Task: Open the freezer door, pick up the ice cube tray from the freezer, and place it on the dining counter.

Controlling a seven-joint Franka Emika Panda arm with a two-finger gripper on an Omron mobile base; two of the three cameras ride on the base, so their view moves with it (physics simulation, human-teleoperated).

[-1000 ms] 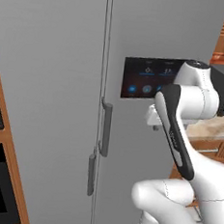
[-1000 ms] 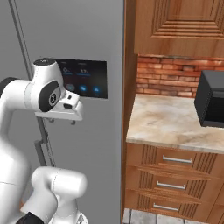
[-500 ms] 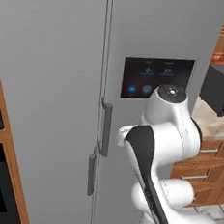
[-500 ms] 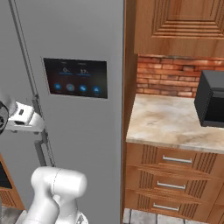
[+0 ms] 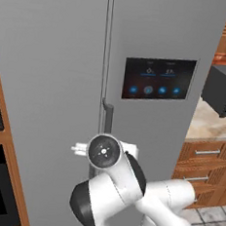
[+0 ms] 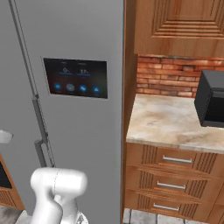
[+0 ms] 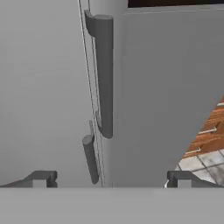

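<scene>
The freezer door [image 5: 49,79], the plain grey panel on the left of the tall unit, is seen fully closed, flush beside the door with the black display panel [image 5: 159,79], so the freezer compartment and the ice cube tray are judged to be shut away behind it and cannot be seen. The arm is swung low in front of the seam between the two doors, presumably so that the hand faces the handles. In the hand view the pincer [image 7: 111,179] is held with its two dark tips spread wide apart and nothing between them, apparently readied to straddle a bar. The shorter bar handle [image 7: 90,158] of the freezer door lies lower and just left of the seam, while the longer handle [image 7: 104,74] of the neighbouring door stands just right of it; neither is touched yet. The opening step is judged not yet begun.
</scene>
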